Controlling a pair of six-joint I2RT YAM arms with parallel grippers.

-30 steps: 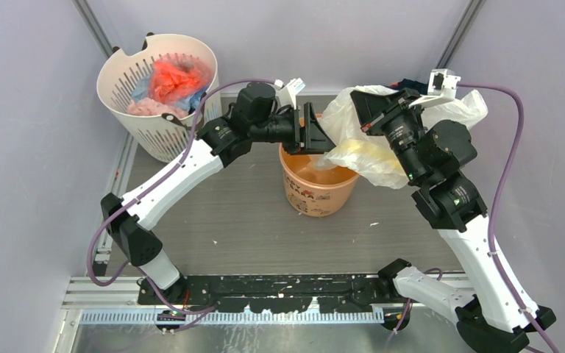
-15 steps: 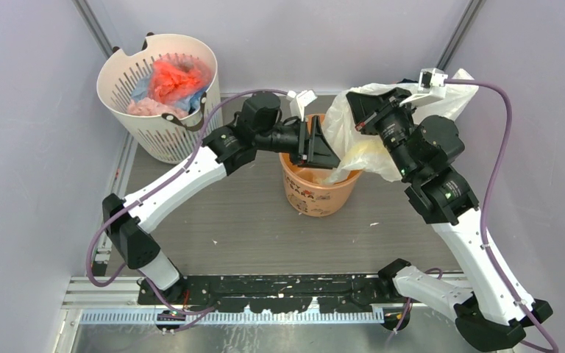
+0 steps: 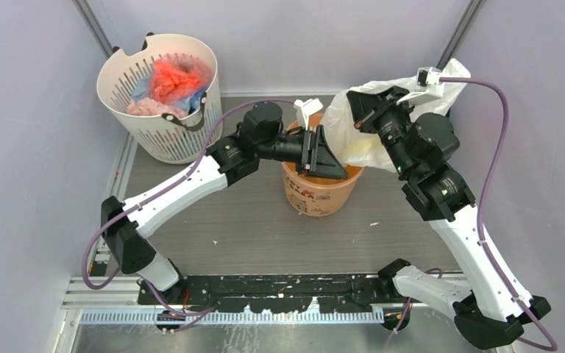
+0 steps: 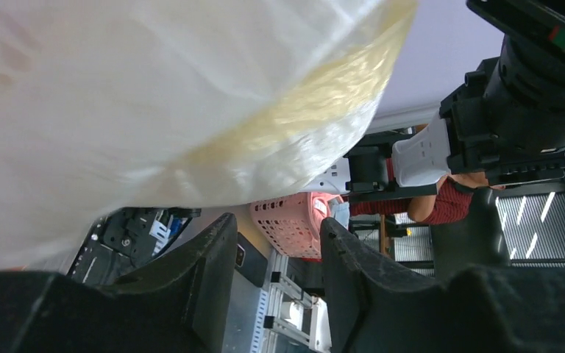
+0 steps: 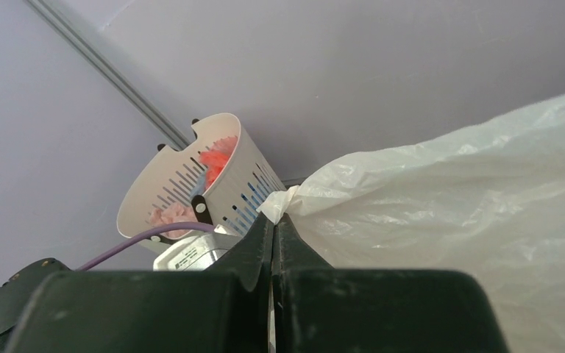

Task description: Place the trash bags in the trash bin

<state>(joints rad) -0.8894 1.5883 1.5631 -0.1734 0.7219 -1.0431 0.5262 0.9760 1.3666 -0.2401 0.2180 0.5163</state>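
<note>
The trash bag (image 3: 343,140), a thin pale-yellow film, hangs from my right gripper (image 3: 357,103) down towards the mouth of the trash bin (image 3: 316,195), an orange bucket at the table's middle. In the right wrist view my right gripper (image 5: 274,219) is shut on a bunched corner of the trash bag (image 5: 456,206). My left gripper (image 3: 335,168) hovers over the bin's rim beside the hanging film. Seen from the left wrist, the left gripper (image 4: 276,239) is open with nothing between its fingers, and the trash bag (image 4: 154,95) billows just beyond the fingertips.
A white slotted basket (image 3: 118,66) at the back left holds red, pink and blue plastic bundles (image 3: 173,77); the same basket (image 5: 228,158) shows in the right wrist view. Grey walls close in the back and sides. The right arm (image 4: 515,95) stands close beyond the bag.
The right arm has barely moved, and the bag still drapes across the bin's right rim. My left gripper slid right and down over the bin, its jaws narrowing a little.
</note>
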